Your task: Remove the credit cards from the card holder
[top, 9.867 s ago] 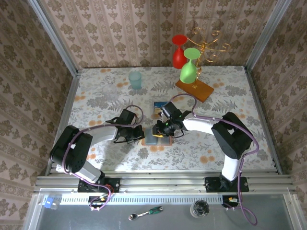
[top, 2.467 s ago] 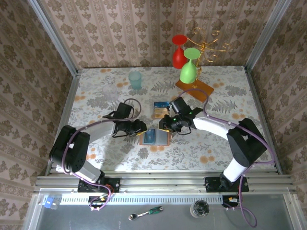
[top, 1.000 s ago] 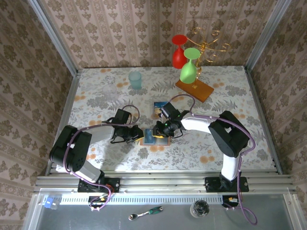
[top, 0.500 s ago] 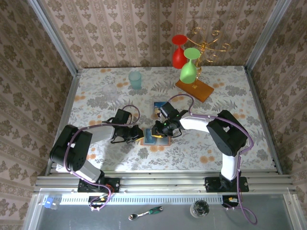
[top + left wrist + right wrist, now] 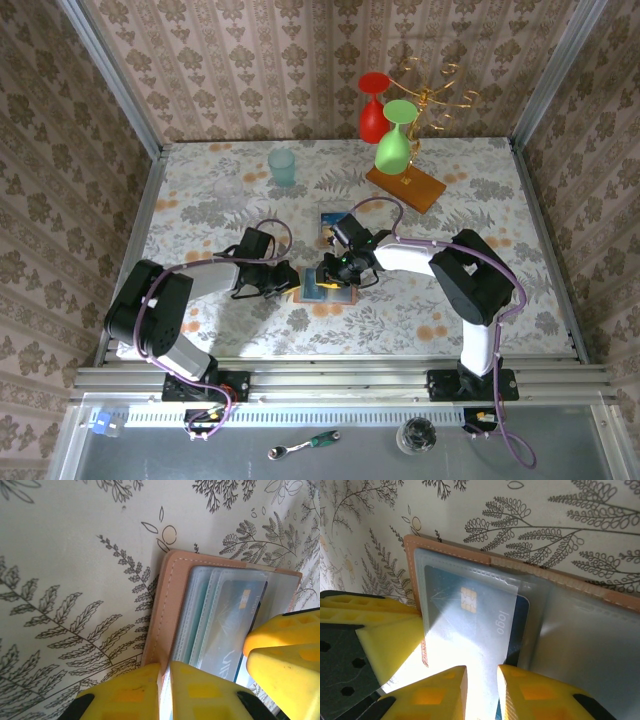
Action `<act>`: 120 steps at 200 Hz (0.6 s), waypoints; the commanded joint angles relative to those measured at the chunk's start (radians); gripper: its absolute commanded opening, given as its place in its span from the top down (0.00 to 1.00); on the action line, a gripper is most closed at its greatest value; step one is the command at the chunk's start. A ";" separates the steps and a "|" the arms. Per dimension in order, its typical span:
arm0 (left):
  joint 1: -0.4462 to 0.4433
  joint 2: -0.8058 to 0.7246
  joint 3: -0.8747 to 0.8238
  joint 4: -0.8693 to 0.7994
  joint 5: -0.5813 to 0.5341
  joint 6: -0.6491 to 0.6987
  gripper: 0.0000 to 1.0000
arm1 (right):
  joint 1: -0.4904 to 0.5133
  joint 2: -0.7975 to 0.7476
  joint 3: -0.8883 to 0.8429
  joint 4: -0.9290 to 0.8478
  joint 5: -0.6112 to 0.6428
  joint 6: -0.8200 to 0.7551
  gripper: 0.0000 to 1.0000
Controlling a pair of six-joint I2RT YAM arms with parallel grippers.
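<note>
Both arms are in; left gripper point(image 5: 290, 282) and right gripper point(image 5: 334, 272) now meet at the card holder point(image 5: 322, 292).

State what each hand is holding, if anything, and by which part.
The left hand holds nothing; its slightly open fingers are at the edge of the card holder's tan leather cover. The right hand sits at the blue credit card's near edge; whether it grips cannot be told.

Quick headcount: one card holder point(image 5: 322, 289) with one credit card point(image 5: 470, 625) visible inside. There's also one small loose pile of cards point(image 5: 335, 225), count unclear. Two wine glasses, one red point(image 5: 373, 110) and one green point(image 5: 395, 140). One teal cup point(image 5: 282, 166), one gold rack point(image 5: 432, 92), one wrench point(image 5: 303, 445).
</note>
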 commanded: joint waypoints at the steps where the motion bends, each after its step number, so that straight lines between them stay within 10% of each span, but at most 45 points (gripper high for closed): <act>1: 0.003 0.020 -0.014 -0.020 -0.001 -0.007 0.85 | 0.005 -0.021 0.014 -0.065 0.042 -0.022 0.73; 120: -0.009 -0.078 0.044 -0.069 -0.003 -0.007 0.86 | 0.005 -0.073 0.026 -0.079 0.043 -0.029 0.69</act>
